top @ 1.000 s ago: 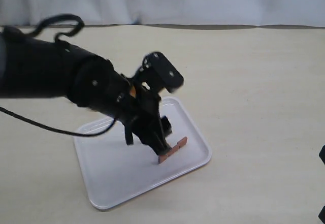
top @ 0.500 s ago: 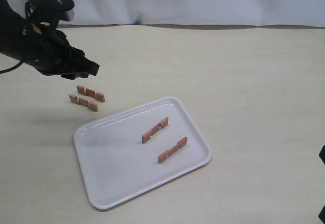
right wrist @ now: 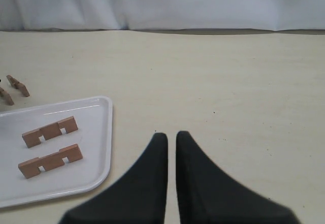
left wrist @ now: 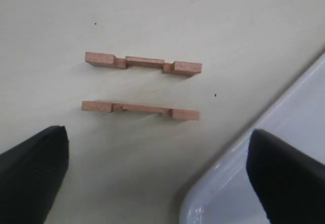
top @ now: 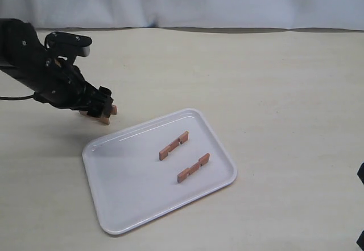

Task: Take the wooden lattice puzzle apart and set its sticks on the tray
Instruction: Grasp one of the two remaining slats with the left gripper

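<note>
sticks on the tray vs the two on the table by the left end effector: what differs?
Place: the tray sticks lie inside the white tray. The table sticks lie on the bare table, just off the tray's corner.
Arm: the left end effector is right at the table sticks, open wide. Nothing is near the tray sticks.
Shared: both pairs are light-brown notched bars, roughly parallel, with a gap between the two.

– What is different from half a second ago?
– The left end effector (top: pixel 101 104) has come down from above onto the two sticks (left wrist: pixel 143 64) on the desk (top: pixel 273 80); in the exterior view it now hides most of them.
</note>
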### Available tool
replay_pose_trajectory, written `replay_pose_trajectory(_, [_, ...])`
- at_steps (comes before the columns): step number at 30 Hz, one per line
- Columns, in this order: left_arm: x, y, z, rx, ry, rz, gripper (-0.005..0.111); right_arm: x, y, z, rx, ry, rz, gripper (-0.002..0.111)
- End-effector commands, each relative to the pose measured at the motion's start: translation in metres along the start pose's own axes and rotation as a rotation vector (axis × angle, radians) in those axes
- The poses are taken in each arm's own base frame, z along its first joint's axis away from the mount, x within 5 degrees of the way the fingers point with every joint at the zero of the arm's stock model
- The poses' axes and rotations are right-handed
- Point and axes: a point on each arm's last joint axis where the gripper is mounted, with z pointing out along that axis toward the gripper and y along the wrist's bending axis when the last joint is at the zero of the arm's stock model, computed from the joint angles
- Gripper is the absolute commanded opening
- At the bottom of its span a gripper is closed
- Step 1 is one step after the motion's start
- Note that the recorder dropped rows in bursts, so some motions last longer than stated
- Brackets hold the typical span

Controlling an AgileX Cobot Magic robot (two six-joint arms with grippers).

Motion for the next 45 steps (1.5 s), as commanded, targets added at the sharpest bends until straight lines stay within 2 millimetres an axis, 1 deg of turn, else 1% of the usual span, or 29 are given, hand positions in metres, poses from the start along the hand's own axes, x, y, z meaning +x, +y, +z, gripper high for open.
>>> replay_pose_trajectory(1, [0.000,0.002,0.015,-0.014,-0.010,0.005,0.088,0.001,0.000,0.000,-0.003,-0.004,-0.004,0.006])
replay_pose_trajectory(4, [0.000,0.003,0.020,-0.025,-0.015,0.024,0.088,0.001,0.000,0.000,-0.003,-0.004,-0.004,0.006])
replay_pose_trajectory(13, [-0.002,0.005,0.022,-0.044,-0.040,0.062,0.088,0.001,0.000,0.000,-0.003,-0.004,-0.004,0.006])
replay_pose_trajectory(25, [0.003,0.007,0.043,-0.050,-0.019,0.065,0.088,0.001,0.000,0.000,-0.003,-0.004,-0.004,0.006])
replay_pose_trajectory(35, [0.002,0.008,0.050,-0.054,-0.036,0.065,0.086,0.001,0.000,0.000,-0.003,-0.004,-0.004,0.006])
replay_pose_trajectory(36, [0.002,0.008,0.050,-0.056,-0.036,0.070,0.083,0.001,0.000,0.000,-0.003,-0.004,-0.004,0.006])
replay_pose_trajectory(38, [0.002,0.008,0.050,-0.058,-0.035,0.079,0.072,0.001,0.000,0.000,-0.003,-0.004,-0.004,0.006])
replay_pose_trajectory(41, [0.003,0.008,0.050,-0.058,-0.033,0.079,0.049,0.001,0.000,0.000,-0.003,-0.004,-0.004,0.006])
replay_pose_trajectory(43, [0.003,0.008,0.050,-0.057,-0.029,0.078,0.032,0.001,0.000,0.000,-0.003,-0.004,-0.004,0.006])
replay_pose_trajectory(45, [0.004,0.008,0.050,-0.055,-0.013,0.078,0.019,0.001,0.000,0.000,-0.003,-0.004,-0.004,0.006])
